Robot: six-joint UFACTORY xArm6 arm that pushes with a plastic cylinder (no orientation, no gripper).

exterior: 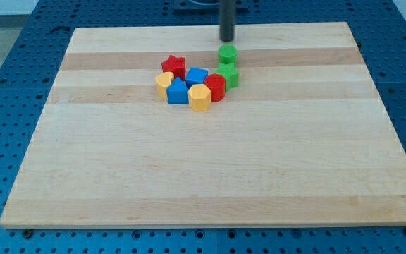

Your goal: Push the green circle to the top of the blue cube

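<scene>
The green circle (228,54) stands on the wooden board (203,176) at the upper middle, at the top right of a cluster of blocks. The blue cube (197,75) lies to its lower left, inside the cluster. My tip (227,39) is just above the green circle in the view, very close to it or touching its far side. The rod rises out of the view's top.
A red star (174,65) is left of the blue cube. A green star-like block (230,75), a red cylinder (216,87), a yellow hexagon (199,97), a second blue block (177,92) and a yellow block (163,83) fill out the cluster.
</scene>
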